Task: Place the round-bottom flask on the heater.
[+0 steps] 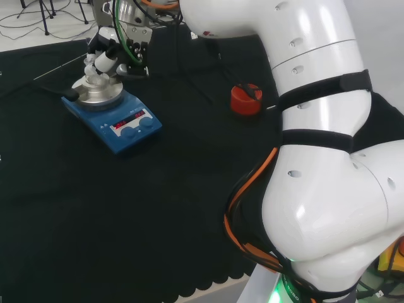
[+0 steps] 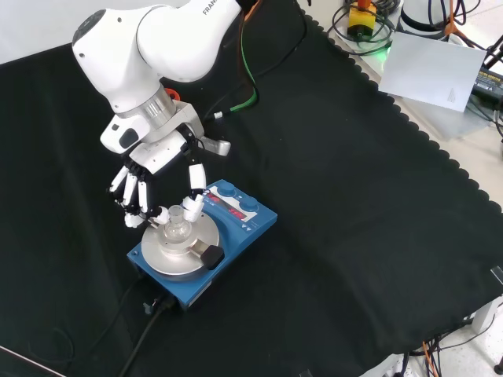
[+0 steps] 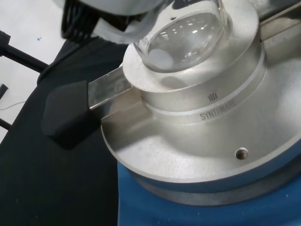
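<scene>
Wrist view showed the flask's [image 3: 186, 35] clear, empty bulb seated in the heater's [image 3: 202, 136] metal block. Front view showed the robot hand [image 2: 157, 177] above it, fingers [image 2: 135, 200] and thumb curled round the flask's neck. Head view showed a red stand [image 1: 245, 99] well apart on the tabletop [image 1: 126, 221].

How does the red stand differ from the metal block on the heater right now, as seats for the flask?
The red stand is a red ribbed ring sitting bare on the cloth; the metal block is silver and tops the blue heater. The stand is unoccupied; the block has the round-bottom flask in its bowl, with the hand around the neck. Both are round.
</scene>
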Robot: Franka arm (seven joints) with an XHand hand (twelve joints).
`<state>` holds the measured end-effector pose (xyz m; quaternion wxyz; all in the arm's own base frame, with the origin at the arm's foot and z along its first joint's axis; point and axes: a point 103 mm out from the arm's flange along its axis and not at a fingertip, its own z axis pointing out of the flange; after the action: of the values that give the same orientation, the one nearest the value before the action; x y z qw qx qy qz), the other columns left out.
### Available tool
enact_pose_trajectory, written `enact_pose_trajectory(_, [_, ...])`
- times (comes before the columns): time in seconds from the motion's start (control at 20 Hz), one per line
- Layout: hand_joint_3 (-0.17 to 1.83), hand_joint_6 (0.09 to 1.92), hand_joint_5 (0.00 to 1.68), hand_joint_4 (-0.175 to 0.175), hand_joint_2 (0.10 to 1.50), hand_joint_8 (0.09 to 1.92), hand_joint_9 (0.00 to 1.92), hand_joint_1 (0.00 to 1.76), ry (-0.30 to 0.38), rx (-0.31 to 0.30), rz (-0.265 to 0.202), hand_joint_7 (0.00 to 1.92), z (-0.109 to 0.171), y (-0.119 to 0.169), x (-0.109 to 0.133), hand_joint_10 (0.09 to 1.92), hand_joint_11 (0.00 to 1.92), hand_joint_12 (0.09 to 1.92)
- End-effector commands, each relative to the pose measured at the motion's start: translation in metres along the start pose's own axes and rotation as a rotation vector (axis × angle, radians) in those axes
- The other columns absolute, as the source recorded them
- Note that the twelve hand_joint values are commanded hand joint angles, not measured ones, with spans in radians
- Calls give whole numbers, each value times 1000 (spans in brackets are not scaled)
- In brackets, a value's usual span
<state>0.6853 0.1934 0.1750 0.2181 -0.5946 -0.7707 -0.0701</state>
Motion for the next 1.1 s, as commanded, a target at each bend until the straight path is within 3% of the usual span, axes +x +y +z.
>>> enact_pose_trajectory(0.05, [847,1104,1074,156,665,581,730,1077,-3,4,1,595,0,1,-1,554,277,1309])
enact_pose_trajectory(0.45, [828,1097,1072,151,675,581,727,1076,24,19,1,593,3,5,-7,554,274,1309])
enact_pose_trajectory(0.75, [408,980,1035,174,884,608,667,1044,26,53,12,534,4,4,-11,591,229,1324])
enact_pose_trajectory(0.85, [505,847,962,62,794,607,647,991,23,55,18,516,3,2,-12,597,222,1317])
enact_pose_trajectory(0.9, [608,812,938,27,730,607,642,978,17,54,18,509,1,2,-12,600,220,1317])
enact_pose_trajectory(1.1, [775,760,832,-4,610,610,620,959,-3,59,18,485,-3,-2,-11,606,212,1321])
